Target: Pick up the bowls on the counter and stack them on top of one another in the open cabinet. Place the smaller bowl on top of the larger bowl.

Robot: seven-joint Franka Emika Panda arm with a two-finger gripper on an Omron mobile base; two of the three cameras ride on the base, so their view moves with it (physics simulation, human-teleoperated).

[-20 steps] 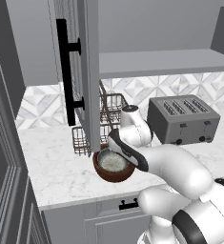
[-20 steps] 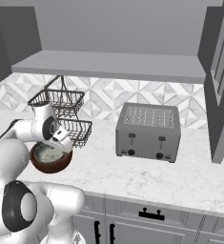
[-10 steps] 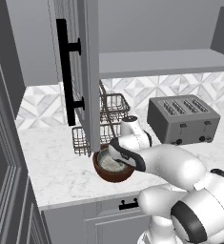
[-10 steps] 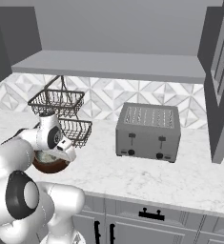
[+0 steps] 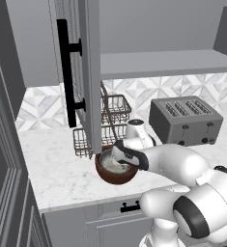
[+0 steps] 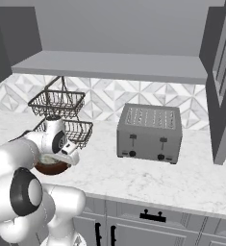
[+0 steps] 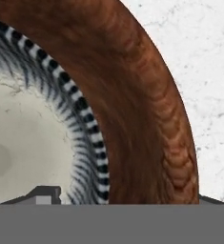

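Gripper sits low at the two o'clock rim of the glossy reddish-brown wood-look bowl, grey speckled smaller bowl nested inside; jaw state unreadable.

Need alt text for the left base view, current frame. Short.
The white arm reaches down so its gripper is at the smaller bowl, which sits nested inside the larger bowl on the counter. Behind them stand a wire basket and a toaster, below the open cabinet shelf.

The arm hides part of the smaller bowl.
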